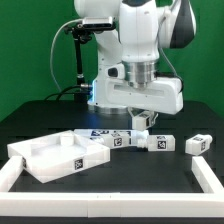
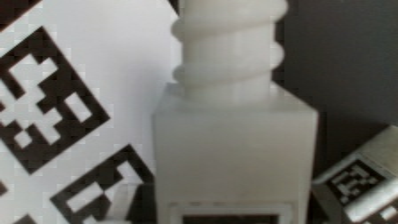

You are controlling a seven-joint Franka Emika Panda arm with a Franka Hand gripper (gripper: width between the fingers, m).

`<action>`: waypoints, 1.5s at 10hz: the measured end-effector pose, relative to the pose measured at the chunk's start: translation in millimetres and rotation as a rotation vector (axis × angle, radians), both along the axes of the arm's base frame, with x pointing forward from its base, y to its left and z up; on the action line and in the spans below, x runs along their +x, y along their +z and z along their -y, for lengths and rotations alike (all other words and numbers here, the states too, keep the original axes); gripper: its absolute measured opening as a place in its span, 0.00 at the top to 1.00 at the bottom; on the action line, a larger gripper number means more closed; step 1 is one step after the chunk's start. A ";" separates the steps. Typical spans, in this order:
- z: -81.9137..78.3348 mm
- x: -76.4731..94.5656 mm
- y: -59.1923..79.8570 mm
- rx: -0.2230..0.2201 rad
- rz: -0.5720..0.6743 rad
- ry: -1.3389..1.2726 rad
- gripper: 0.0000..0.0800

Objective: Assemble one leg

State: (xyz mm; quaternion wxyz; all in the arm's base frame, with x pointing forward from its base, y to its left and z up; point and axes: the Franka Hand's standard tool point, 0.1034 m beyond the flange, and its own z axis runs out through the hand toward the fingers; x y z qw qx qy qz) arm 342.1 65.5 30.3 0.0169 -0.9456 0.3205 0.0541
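My gripper [image 1: 138, 121] hangs low over the table, just right of the large white tabletop slab [image 1: 62, 155]. It is shut on a leg [image 2: 228, 120], a chunky white peg that fills the middle of the wrist view with its threaded end pointing away from the camera. My fingertips show at the bottom of the wrist view. A flat sheet of printed tags lies beside the held leg. Three more legs lie on the table below the gripper, two to the exterior view's right of it and one slightly to its left: one [image 1: 124, 139], a second [image 1: 158, 143] and a third [image 1: 198, 143].
A white tray-like border frame [image 1: 15, 172] runs around the front and sides of the work area. Another tagged leg [image 2: 359, 180] lies close beside the held one. A light stand with cables [image 1: 78, 55] stands behind at the exterior view's left.
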 end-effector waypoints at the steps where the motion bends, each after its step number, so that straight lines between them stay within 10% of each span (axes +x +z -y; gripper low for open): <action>1: -6.9 -3.8 -7.1 -0.007 -0.007 0.011 0.67; 14: -29.1 3.7 -25.5 -0.015 -0.008 0.057 0.67; 15: -29.1 3.5 -25.7 -0.015 -0.009 0.057 0.53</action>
